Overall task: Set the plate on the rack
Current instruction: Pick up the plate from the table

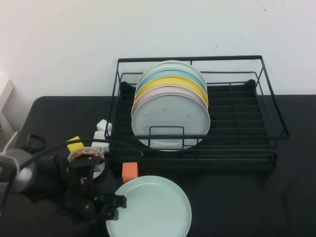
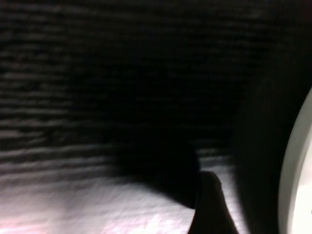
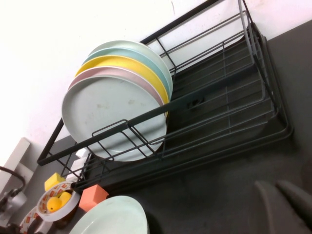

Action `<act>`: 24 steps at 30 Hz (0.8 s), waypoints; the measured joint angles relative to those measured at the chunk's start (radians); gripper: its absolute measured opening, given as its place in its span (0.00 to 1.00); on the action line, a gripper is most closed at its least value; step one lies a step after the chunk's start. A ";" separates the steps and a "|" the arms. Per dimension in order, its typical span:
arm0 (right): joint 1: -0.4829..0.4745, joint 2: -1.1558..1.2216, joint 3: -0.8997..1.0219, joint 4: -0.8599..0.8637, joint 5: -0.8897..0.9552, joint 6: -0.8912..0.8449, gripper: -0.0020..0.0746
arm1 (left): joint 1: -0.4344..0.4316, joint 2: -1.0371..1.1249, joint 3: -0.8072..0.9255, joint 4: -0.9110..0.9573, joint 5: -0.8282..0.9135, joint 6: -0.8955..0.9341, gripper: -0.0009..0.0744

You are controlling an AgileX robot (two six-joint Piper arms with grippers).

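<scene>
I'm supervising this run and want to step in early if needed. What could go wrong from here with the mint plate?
The left gripper sits low at the plate's left rim; a thin edge grasp could slip. The orange block lies between the plate and the rack, so a low carry might knock it. The right gripper hangs clear of both.

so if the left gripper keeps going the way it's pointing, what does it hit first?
Most likely the plate: the left gripper, low over the table, points at its near-left rim, with nothing visible between them.
</scene>
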 joint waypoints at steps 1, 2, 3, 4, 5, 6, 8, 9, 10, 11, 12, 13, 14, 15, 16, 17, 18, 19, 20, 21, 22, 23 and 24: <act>0.000 0.000 0.000 0.000 0.000 0.000 0.02 | -0.004 0.009 -0.005 -0.021 0.000 0.018 0.53; 0.000 0.000 0.000 0.000 0.000 -0.002 0.02 | -0.006 0.013 -0.011 -0.039 -0.002 0.029 0.53; 0.000 0.000 0.000 0.000 -0.001 -0.003 0.02 | -0.010 0.020 -0.016 -0.057 -0.004 0.039 0.53; 0.000 0.000 0.000 0.000 -0.002 -0.005 0.02 | -0.010 0.027 -0.024 -0.074 -0.004 0.044 0.52; 0.000 0.000 0.000 0.002 -0.004 -0.008 0.02 | -0.010 0.032 -0.030 -0.092 -0.004 0.050 0.51; 0.000 0.000 0.000 0.002 -0.005 -0.007 0.02 | -0.012 0.038 -0.038 -0.108 -0.004 0.058 0.49; 0.000 0.000 0.000 0.002 -0.005 -0.010 0.02 | -0.012 0.051 -0.048 -0.127 -0.006 0.057 0.42; 0.000 0.000 0.000 0.002 -0.005 -0.010 0.02 | -0.012 0.056 -0.053 -0.134 -0.006 0.057 0.37; 0.000 0.000 0.000 0.002 -0.005 -0.010 0.02 | -0.012 0.061 -0.053 -0.136 -0.008 0.057 0.30; 0.000 0.000 0.000 0.002 -0.007 -0.010 0.02 | -0.012 0.065 -0.055 -0.139 -0.008 0.057 0.24; 0.000 0.000 0.000 0.002 -0.006 -0.010 0.02 | -0.012 0.067 -0.055 -0.141 -0.008 0.059 0.16; 0.000 0.000 0.000 0.002 -0.006 -0.010 0.02 | -0.012 0.070 -0.056 -0.143 -0.008 0.061 0.11; 0.000 0.000 0.000 0.002 -0.006 -0.010 0.02 | -0.012 0.071 -0.057 -0.144 -0.006 0.067 0.08; 0.000 0.000 0.000 0.002 -0.006 -0.010 0.02 | -0.012 0.071 -0.059 -0.147 -0.004 0.074 0.05; 0.000 0.000 0.000 0.002 -0.006 -0.010 0.02 | -0.012 0.071 -0.059 -0.147 0.001 0.084 0.04; 0.000 0.000 0.000 0.002 -0.006 -0.010 0.02 | -0.012 0.071 -0.059 -0.150 0.004 0.096 0.04; 0.000 0.000 0.000 0.002 -0.007 -0.010 0.02 | -0.012 0.071 -0.059 -0.156 0.009 0.113 0.03; 0.000 0.000 0.000 0.002 -0.007 -0.010 0.02 | -0.012 0.069 -0.059 -0.167 0.016 0.134 0.03; 0.000 0.000 0.000 0.002 -0.007 -0.010 0.02 | -0.012 0.069 -0.059 -0.180 0.026 0.154 0.03; 0.000 0.000 0.000 0.002 -0.007 -0.010 0.02 | -0.012 0.065 -0.059 -0.198 0.041 0.185 0.02; 0.000 0.000 0.000 0.002 -0.007 -0.010 0.02 | -0.012 0.063 -0.059 -0.220 0.064 0.219 0.02; 0.000 0.000 0.000 0.002 -0.007 -0.010 0.02 | -0.012 0.063 -0.059 -0.240 0.086 0.250 0.02; 0.000 0.000 0.000 0.002 -0.007 -0.010 0.02 | -0.012 0.062 -0.054 -0.266 0.114 0.291 0.02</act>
